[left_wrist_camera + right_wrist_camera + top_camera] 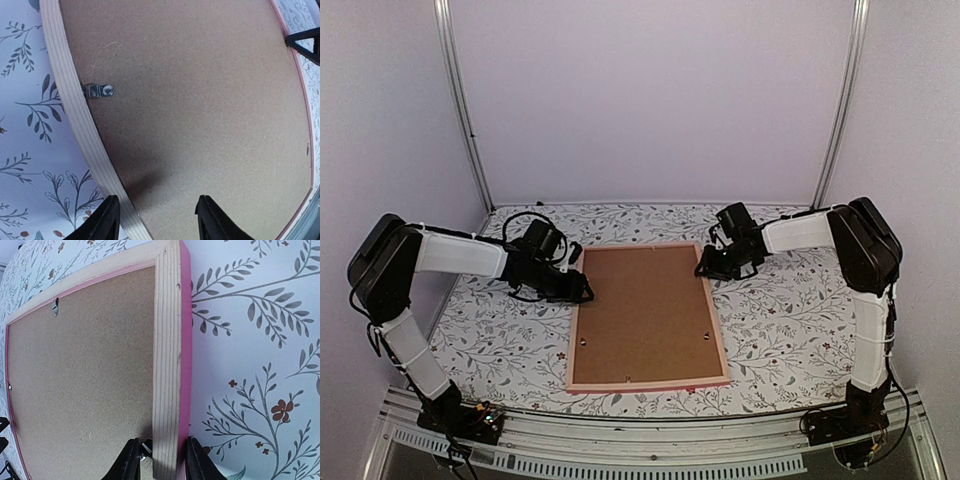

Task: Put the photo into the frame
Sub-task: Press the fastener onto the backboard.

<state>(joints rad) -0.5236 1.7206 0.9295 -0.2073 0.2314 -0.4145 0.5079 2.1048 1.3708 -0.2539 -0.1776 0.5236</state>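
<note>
The right claw point(160, 460) sits at the bottom of its wrist view, one finger on each side of the rail of the frame point(167, 340). One finger is against the pink outer side and the other is just inside the wooden back. The fit is close, but I cannot tell whether it is pinching yet. The hold looks meant to steady or lift that corner, which is the upper right one in the overhead view.

The left claw point(157, 217) is released. Its fingers stand wide, one outside the opposite rail and one over the backing board point(645, 310).

The frame lies face down in the middle of the worktop point(780, 320), on a floral cloth. The brown board fills its opening. A small metal turn clip point(97, 90) reaches from the rail onto the board, and it probably holds the board in.

The photo shows in no view, and I cannot tell whether it already lies under the board. If it does not, the board and its clips block the way into the frame. Nothing else lies near either arm.
</note>
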